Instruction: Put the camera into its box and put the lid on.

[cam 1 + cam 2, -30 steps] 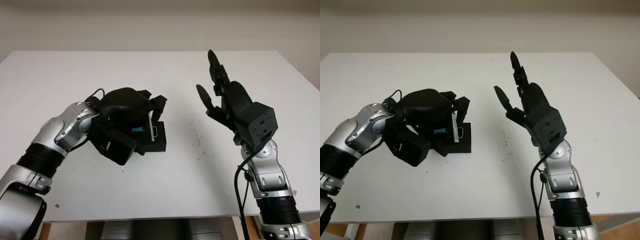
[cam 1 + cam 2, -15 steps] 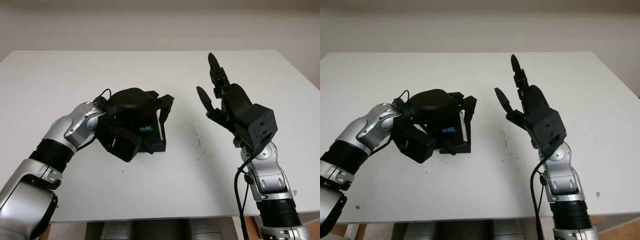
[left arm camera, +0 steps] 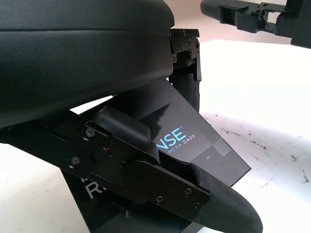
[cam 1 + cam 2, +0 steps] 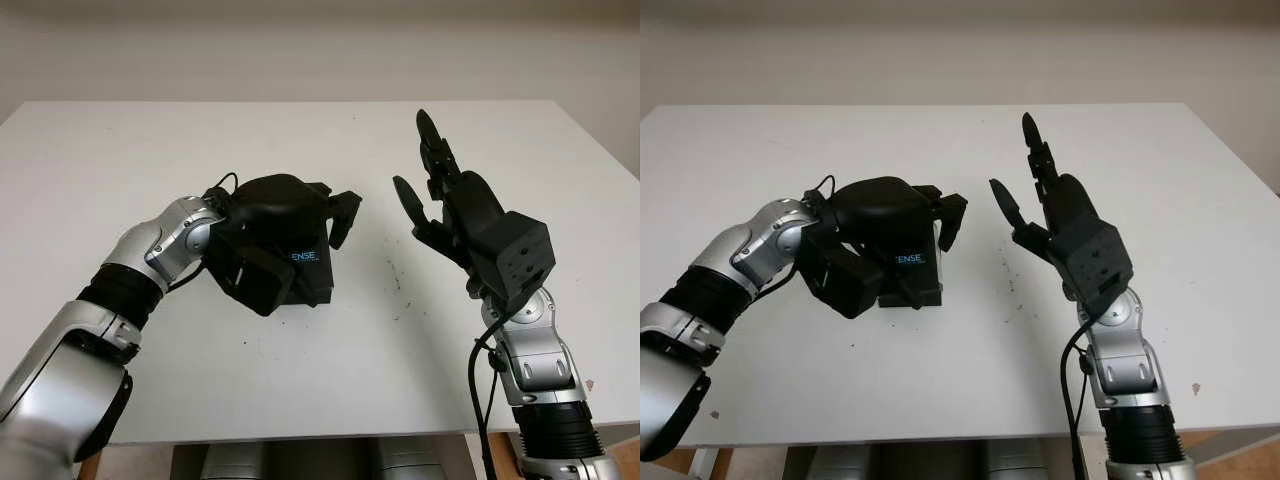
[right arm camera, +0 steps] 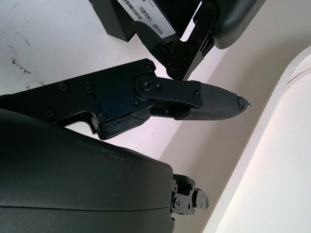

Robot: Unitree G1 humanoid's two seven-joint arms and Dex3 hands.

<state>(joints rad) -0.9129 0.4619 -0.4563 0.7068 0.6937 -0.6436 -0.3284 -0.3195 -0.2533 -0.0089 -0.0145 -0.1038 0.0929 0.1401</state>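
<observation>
One black box [image 4: 308,272] sits on my white table [image 4: 300,370], left of centre, with my left hand [image 4: 285,215] clasped over it, fingers curled round its sides. My right hand [image 4: 455,205], released, hangs upright beside it, well apart.

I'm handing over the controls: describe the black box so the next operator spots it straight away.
Start at the white table and look just left of its middle, where the left hand is clamped over something. That is the black box, a small carton standing on the tabletop. Its pale blue lettering ending in "NSE" and its white barcode sticker set it apart from the equally black fingers around it.
</observation>
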